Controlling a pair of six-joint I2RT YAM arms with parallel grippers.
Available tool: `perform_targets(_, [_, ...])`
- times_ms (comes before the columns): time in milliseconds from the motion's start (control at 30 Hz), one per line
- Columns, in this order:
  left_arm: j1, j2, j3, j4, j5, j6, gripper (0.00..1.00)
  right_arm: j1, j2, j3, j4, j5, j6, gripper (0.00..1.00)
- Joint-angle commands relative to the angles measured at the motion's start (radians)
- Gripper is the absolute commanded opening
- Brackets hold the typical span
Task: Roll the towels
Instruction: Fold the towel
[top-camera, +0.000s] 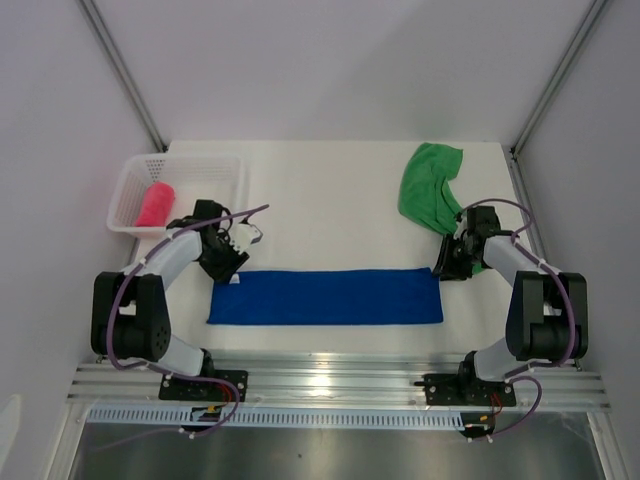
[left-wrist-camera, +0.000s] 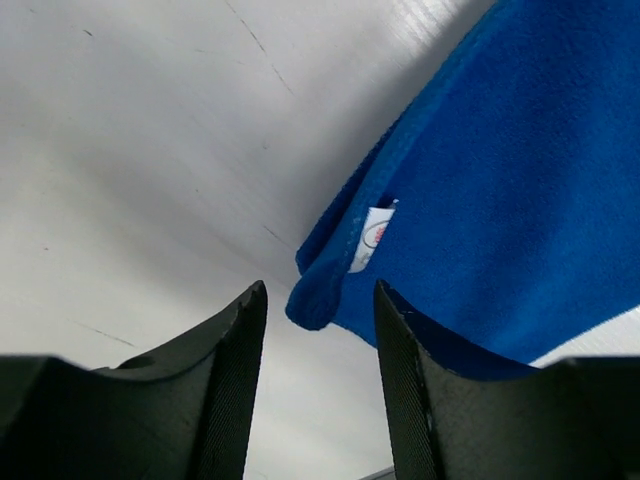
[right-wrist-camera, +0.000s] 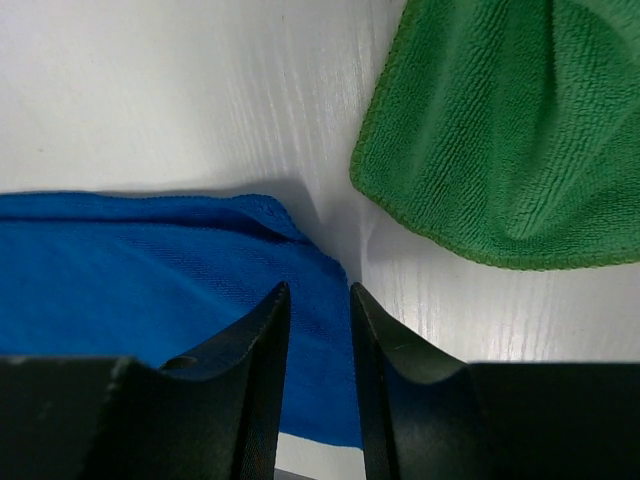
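Observation:
A royal blue towel lies flat as a long folded strip across the near middle of the table. My left gripper hovers at its far left corner, open, and the corner with a white label sits just ahead of the fingertips with nothing between them. My right gripper stands at the far right corner, open over the blue edge, jaws apart by a narrow gap. A bright green towel lies crumpled at the back right. A rolled pink-red towel rests in the basket.
A white mesh basket stands at the back left, close behind my left arm. White walls and slanted frame posts enclose the table. The green towel's hem lies a short way beyond the right fingers.

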Motion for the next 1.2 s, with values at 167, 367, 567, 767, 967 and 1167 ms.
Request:
perform_targets(167, [-0.004, 0.062, 0.019, 0.090, -0.030, -0.019, 0.27, 0.018, 0.054, 0.051, -0.026, 0.043, -0.011, 0.34])
perform_targets(367, [-0.004, 0.027, 0.017, 0.079, -0.001, -0.040, 0.23, 0.018, 0.104, 0.056, -0.016, 0.050, -0.012, 0.35])
perform_targets(567, [-0.004, 0.035, 0.030, 0.078, 0.002, -0.068, 0.21, 0.018, 0.098, 0.074, -0.001, 0.055, -0.018, 0.33])
perform_targets(767, [-0.004, 0.030, 0.034, 0.070, -0.027, -0.075, 0.14, 0.016, 0.100, 0.084, -0.013, 0.031, -0.021, 0.10])
perform_targets(967, [-0.004, 0.016, 0.036, 0.073, -0.036, -0.081, 0.05, 0.016, 0.085, 0.090, -0.026, 0.024, -0.018, 0.00])
perform_targets(1167, [-0.001, 0.023, 0.036, 0.095, -0.096, -0.091, 0.01, 0.020, 0.055, 0.117, -0.056, 0.032, -0.027, 0.00])
